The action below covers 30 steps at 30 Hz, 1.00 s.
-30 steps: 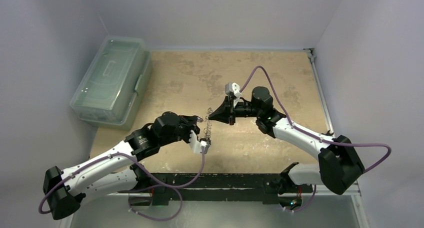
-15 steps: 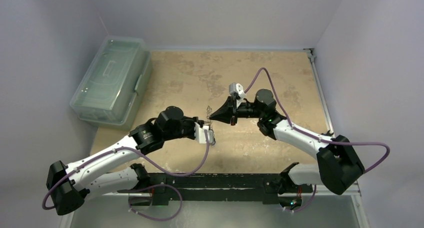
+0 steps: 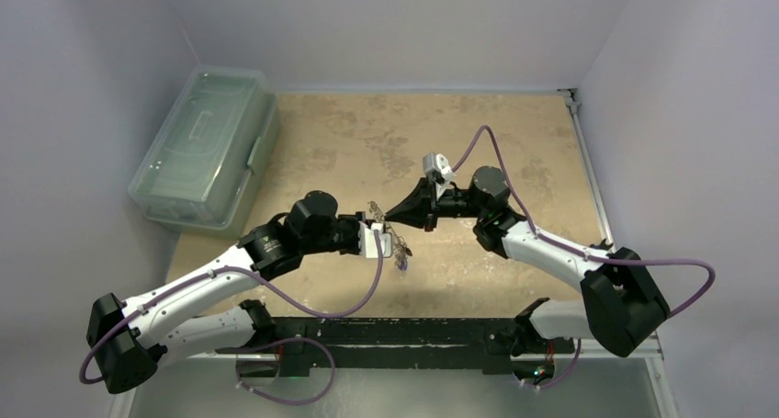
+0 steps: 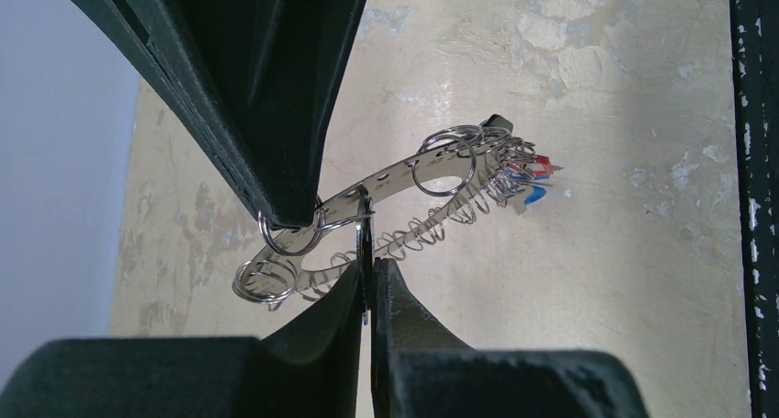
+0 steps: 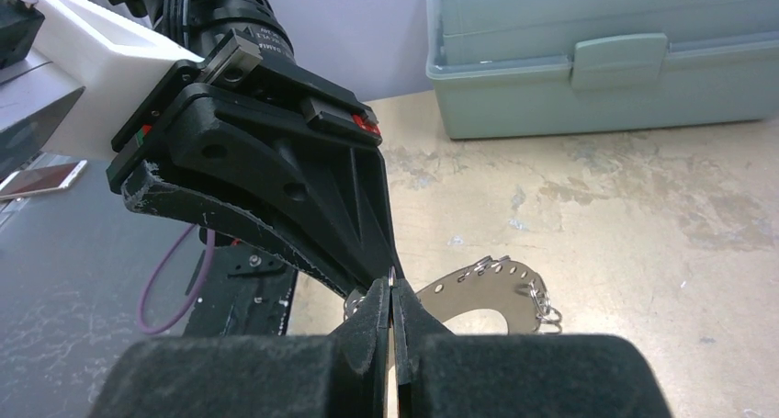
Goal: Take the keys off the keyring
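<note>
Left gripper (image 4: 367, 285): fingers pressed together, pinching a small loop on the keyring (image 4: 404, 172).
Right gripper (image 5: 392, 300): tips closed on the keyring's rim, nose to nose with the left gripper.
Keyring: held tilted above the table (image 3: 514, 133), between both grippers.
Keys (image 4: 525, 174): bunched at its far end, hanging.
Box (image 3: 204, 142): lidded, at the table's far-left corner.

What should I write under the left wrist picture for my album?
The left pincer and right pincer both pinch the keyring, its keys bunched at the far end.
</note>
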Each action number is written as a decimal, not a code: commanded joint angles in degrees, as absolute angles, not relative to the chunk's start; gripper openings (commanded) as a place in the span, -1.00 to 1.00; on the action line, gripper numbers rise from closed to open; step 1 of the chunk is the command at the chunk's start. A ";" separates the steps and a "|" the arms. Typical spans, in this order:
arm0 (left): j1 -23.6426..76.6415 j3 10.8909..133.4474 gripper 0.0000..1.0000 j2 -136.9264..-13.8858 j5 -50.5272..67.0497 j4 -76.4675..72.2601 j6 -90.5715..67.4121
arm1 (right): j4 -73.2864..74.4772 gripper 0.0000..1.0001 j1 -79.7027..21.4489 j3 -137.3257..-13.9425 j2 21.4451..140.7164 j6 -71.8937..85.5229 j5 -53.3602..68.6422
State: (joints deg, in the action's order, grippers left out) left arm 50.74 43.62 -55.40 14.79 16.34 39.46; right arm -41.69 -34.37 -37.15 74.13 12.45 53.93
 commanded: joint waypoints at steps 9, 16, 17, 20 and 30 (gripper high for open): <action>48.79 43.65 -1.00 -52.71 13.45 20.66 42.22 | -45.97 -1.00 -31.44 -37.41 72.86 13.71 54.74; 45.81 46.87 -1.00 -52.03 11.42 22.42 41.20 | -45.66 -1.00 -30.85 -37.02 73.12 13.43 55.10; 45.52 47.62 -1.00 -52.03 11.23 22.41 41.38 | -45.50 -1.00 -30.81 -37.00 73.12 13.23 55.11; 45.14 50.14 -1.00 -52.31 11.14 21.89 41.65 | -44.91 -1.00 -30.84 -36.93 73.41 12.49 55.26; 45.65 58.52 -1.00 -56.16 14.87 26.59 52.04 | -37.31 -1.00 -30.84 -38.17 73.91 5.68 54.93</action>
